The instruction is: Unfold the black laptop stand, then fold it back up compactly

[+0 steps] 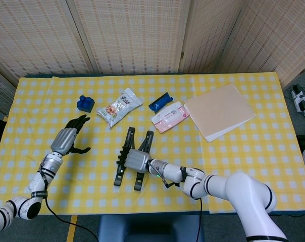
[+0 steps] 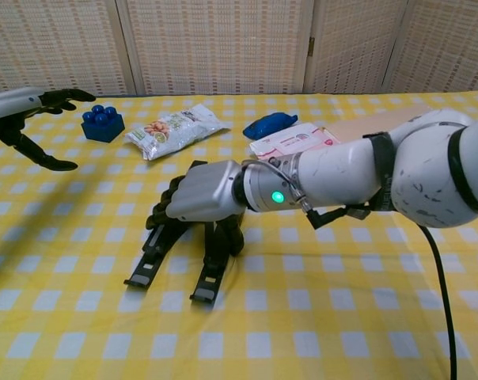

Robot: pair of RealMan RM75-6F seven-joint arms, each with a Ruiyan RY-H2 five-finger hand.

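Observation:
The black laptop stand (image 1: 126, 147) (image 2: 210, 273) lies on the yellow checked cloth with its two legs splayed into a narrow V, the feet toward the table's front. My right hand (image 1: 135, 160) (image 2: 198, 202) lies across the middle of the stand with its fingers curled over both legs, gripping them. Out at the left, my left hand (image 1: 66, 138) (image 2: 25, 119) hovers above the cloth with fingers spread and nothing in it, well apart from the stand.
A blue block (image 1: 85, 103) (image 2: 103, 123) and a snack bag (image 1: 119, 107) (image 2: 172, 127) lie behind the stand. A blue packet (image 1: 160, 101), a pink wipes pack (image 1: 169, 116) and tan folders (image 1: 220, 111) lie toward the back right.

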